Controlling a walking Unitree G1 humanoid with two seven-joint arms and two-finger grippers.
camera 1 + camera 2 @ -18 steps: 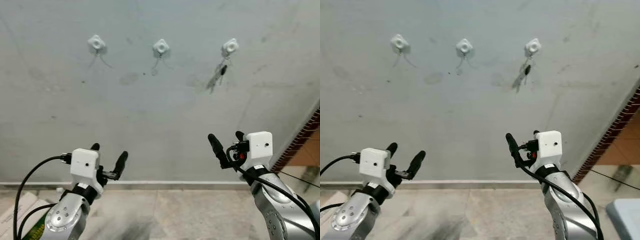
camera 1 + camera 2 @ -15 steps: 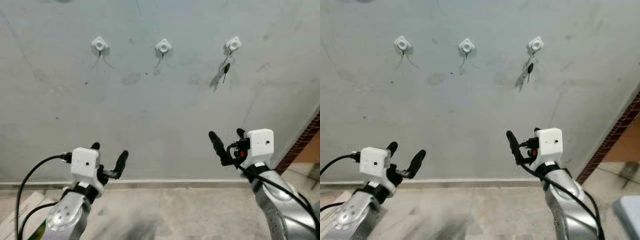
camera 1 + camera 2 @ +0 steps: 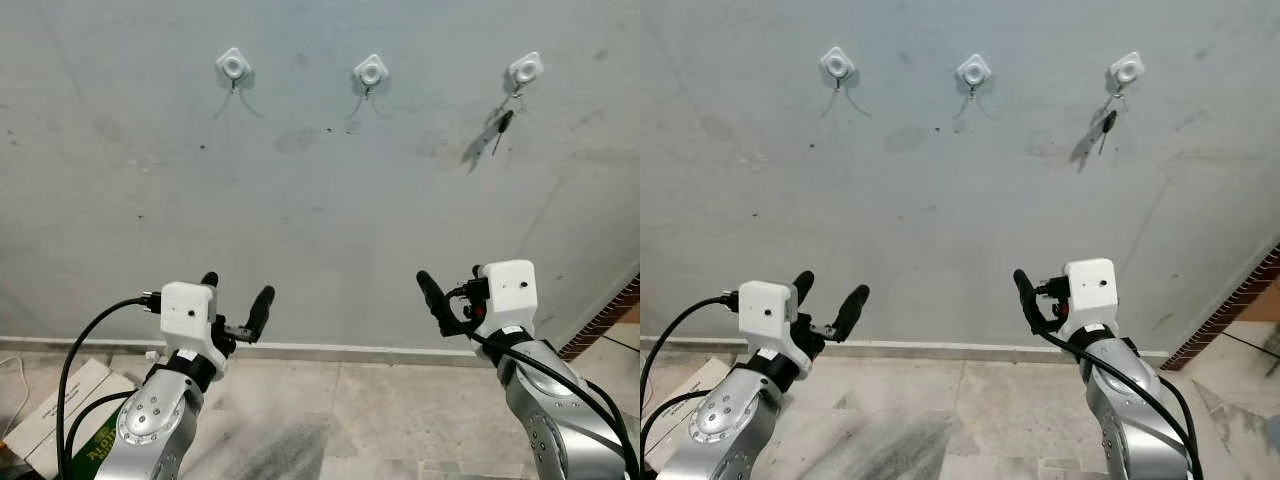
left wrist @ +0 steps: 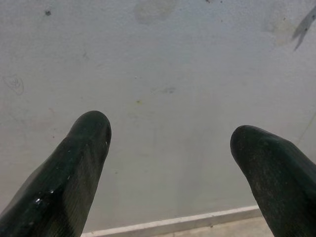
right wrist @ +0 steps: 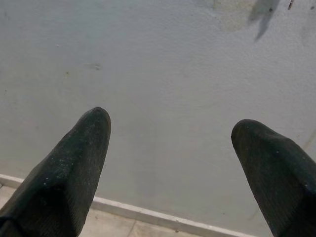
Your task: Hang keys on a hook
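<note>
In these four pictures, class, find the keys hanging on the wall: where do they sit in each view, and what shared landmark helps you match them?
Left eye view: keys hang upper right, under the rightmost hook.
Right eye view: keys upper right, under that hook.
Left wrist view: their shadow at the upper right corner.
Right wrist view: their shadow at the top edge.
Shared landmark: the grey wall and its pale skirting strip.
</note>
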